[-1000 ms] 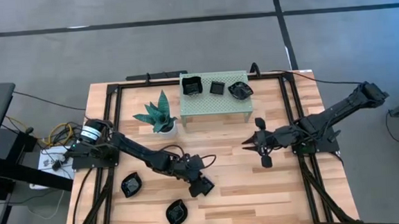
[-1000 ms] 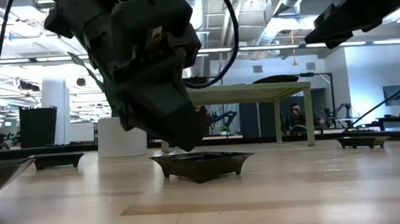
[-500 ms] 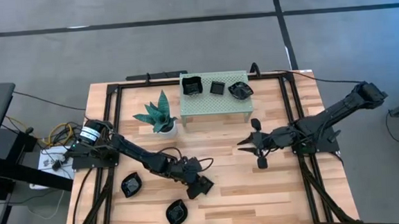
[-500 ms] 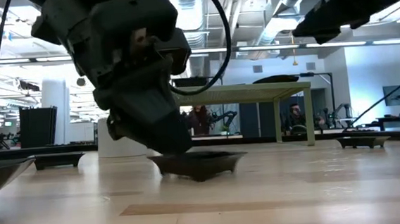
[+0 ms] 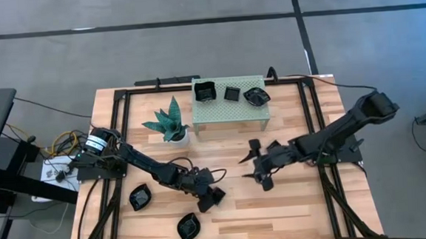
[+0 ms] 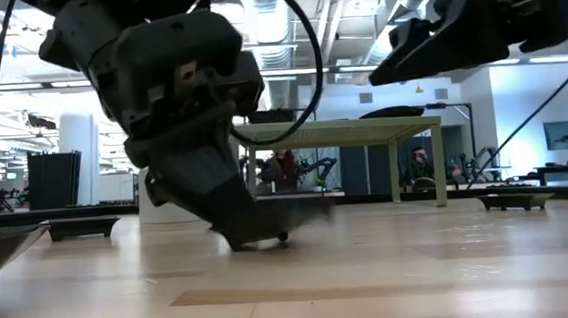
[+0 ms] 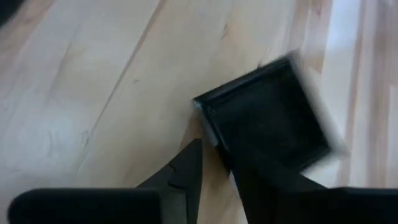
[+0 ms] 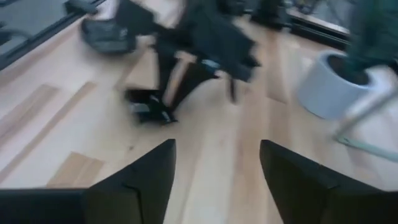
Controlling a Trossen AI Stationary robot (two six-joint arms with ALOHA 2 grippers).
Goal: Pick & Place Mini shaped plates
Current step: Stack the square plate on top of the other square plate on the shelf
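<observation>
The bench (image 5: 293,211) carries a green shelf (image 5: 231,107) at its far edge, and on the shelf sit three black plates: a square one (image 5: 204,91), a smaller square one (image 5: 231,93) and a rounded one (image 5: 256,96). Beside the shelf stands a plant (image 5: 170,120) in a white pot (image 5: 177,137).

The left arm reaches across the near half of the bench, its left gripper (image 5: 205,199) low on the wood. Its fingers (image 7: 186,174) straddle the rim of a square plate (image 7: 267,115), one outside and one inside; whether they press the rim is not clear. In the low view this plate (image 6: 268,220) is blurred and mostly hidden behind the gripper.

The right gripper (image 5: 251,164) hangs above the middle of the bench, fingers (image 8: 140,180) spread wide and holding nothing.

Two more plates lie near the bench's front-left corner: a leaf-like one (image 5: 138,197) and a rounded one (image 5: 188,227), well apart from the shelf.
</observation>
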